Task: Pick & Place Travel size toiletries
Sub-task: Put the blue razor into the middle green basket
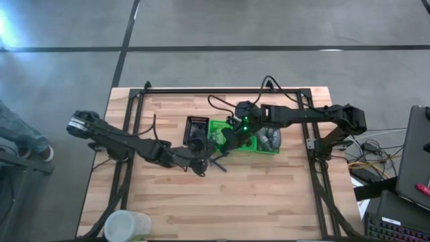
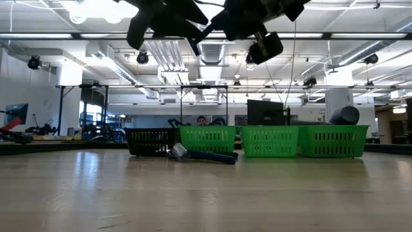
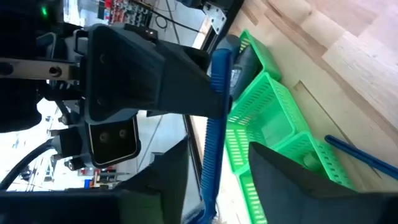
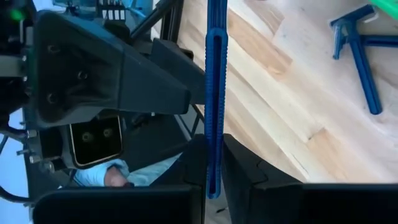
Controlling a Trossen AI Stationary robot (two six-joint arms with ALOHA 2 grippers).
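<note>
A blue razor-like stick (image 4: 216,93) is up in the air between both grippers, above the table's middle. My right gripper (image 4: 214,177) is shut on it. My left gripper (image 3: 214,168) is open, one finger on each side of the same stick (image 3: 214,130). Whether they touch it, I cannot tell. In the high view the left gripper (image 1: 199,149) and right gripper (image 1: 230,136) meet beside the trays. More blue razors (image 4: 357,56) lie flat on the wood (image 1: 219,162) (image 2: 201,155). Grey bottles (image 1: 269,139) sit in the rightmost green tray (image 1: 275,150). My right gripper pinches the blue stick's handle near one end (image 4: 215,163) between its two fingers (image 4: 242,171). The handle runs along the fingers and reaches out past their tips. The stick is lifted clear of the table.
A black slotted tray (image 1: 197,126) and green trays (image 1: 218,128) (image 3: 267,118) stand side by side past the table's middle. In the low view they form a row (image 2: 269,140). A pale round container (image 1: 127,225) sits at the near left corner. A person's legs (image 1: 20,134) are left of the table.
</note>
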